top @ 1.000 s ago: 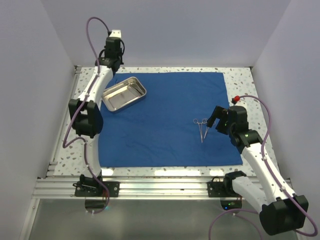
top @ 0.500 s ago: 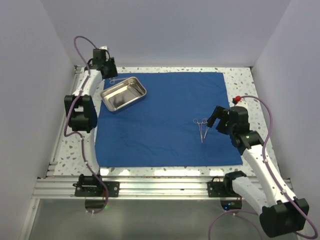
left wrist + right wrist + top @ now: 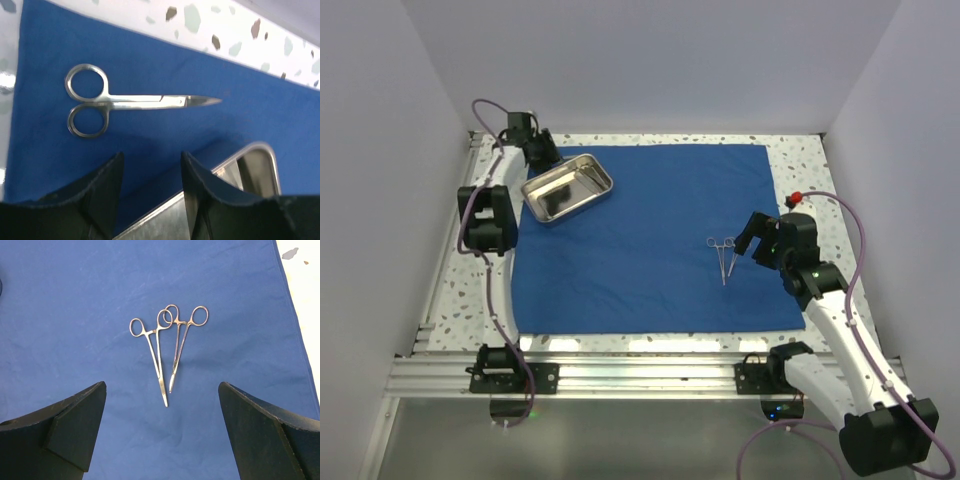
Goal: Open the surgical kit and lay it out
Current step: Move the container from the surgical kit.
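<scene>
The royal-blue cloth [image 3: 640, 240] lies spread flat over the table. The steel tray [image 3: 567, 187] rests on its far left corner, with metal instruments visible inside. In the left wrist view, silver ring-handled scissors [image 3: 125, 101] lie closed on the cloth beyond the tray's corner [image 3: 252, 162]. My left gripper [image 3: 150, 160] hovers open over the cloth just short of them, holding nothing; from above the left gripper [image 3: 542, 155] is at the tray's far left corner. Two forceps [image 3: 167, 345] lie side by side, rings overlapping, on the cloth's right part [image 3: 723, 255]. My right gripper [image 3: 162, 385] stands wide open right over their tips.
A speckled white tabletop [image 3: 800, 165] borders the cloth on all sides. White walls close in on the left, back and right. An aluminium rail [image 3: 640, 375] runs along the near edge with both arm bases on it.
My left gripper has opened above the scissors, which still lie on the cloth by the tray. The left arm moved down. The right arm has not moved.
</scene>
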Tool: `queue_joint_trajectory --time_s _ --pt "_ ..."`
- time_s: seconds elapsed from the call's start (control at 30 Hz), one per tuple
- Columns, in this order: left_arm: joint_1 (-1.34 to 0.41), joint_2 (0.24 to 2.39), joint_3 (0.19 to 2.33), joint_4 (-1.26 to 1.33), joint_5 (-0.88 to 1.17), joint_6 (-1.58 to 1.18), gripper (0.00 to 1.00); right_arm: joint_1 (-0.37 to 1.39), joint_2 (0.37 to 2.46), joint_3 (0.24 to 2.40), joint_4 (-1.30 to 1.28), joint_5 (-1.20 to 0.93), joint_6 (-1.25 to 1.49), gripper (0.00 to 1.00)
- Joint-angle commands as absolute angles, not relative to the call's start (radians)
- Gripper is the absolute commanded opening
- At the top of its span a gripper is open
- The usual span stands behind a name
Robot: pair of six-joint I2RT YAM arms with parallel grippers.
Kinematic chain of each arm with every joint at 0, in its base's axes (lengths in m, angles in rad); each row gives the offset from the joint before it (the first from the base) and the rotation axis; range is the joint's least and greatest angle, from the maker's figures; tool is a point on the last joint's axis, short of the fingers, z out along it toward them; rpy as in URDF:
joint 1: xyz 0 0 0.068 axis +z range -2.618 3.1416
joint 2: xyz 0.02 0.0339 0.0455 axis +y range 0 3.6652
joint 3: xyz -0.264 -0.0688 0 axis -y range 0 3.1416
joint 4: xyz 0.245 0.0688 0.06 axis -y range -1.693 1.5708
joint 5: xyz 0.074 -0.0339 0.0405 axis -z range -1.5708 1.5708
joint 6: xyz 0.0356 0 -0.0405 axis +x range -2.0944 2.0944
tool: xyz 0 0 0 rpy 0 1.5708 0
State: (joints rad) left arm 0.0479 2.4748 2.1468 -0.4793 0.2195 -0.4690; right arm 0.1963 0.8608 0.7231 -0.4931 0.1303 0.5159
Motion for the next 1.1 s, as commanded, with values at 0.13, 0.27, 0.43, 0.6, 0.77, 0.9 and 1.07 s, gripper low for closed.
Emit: queue_joint_trajectory --time_s 0.13,0.27,0.43,0.6,0.77,0.9,1.07 --pt "-0.04 2.313 1.939 -0.365 0.232 -0.483 0.52 0.199 0.847 0.719 -0.466 0.117 0.509 0.99" --pt "-0.09 2.287 1.896 -0.351 0.199 -0.483 0.52 0.198 0.847 0.718 -0.466 0.115 0.509 0.99" --pt "-0.137 2.296 1.925 -0.345 0.18 -0.477 0.51 0.198 0.845 0.718 -0.469 0.118 0.509 0.99" --pt "-0.091 2.316 2.023 -0.402 0.019 -0.471 0.51 0.198 0.845 0.718 -0.469 0.118 0.509 0.99" --pt "-0.048 2.394 2.155 -0.451 -0.041 -0.459 0.5 0.198 0.845 0.718 -0.468 0.118 0.508 0.99" --pt "-0.04 2.425 2.192 -0.372 -0.022 -0.251 0.55 0.198 0.845 0.721 -0.472 0.124 0.506 0.99" --pt "-0.022 2.532 2.367 -0.4 0.141 0.035 0.63 0.198 0.857 0.715 -0.457 0.114 0.508 0.99"
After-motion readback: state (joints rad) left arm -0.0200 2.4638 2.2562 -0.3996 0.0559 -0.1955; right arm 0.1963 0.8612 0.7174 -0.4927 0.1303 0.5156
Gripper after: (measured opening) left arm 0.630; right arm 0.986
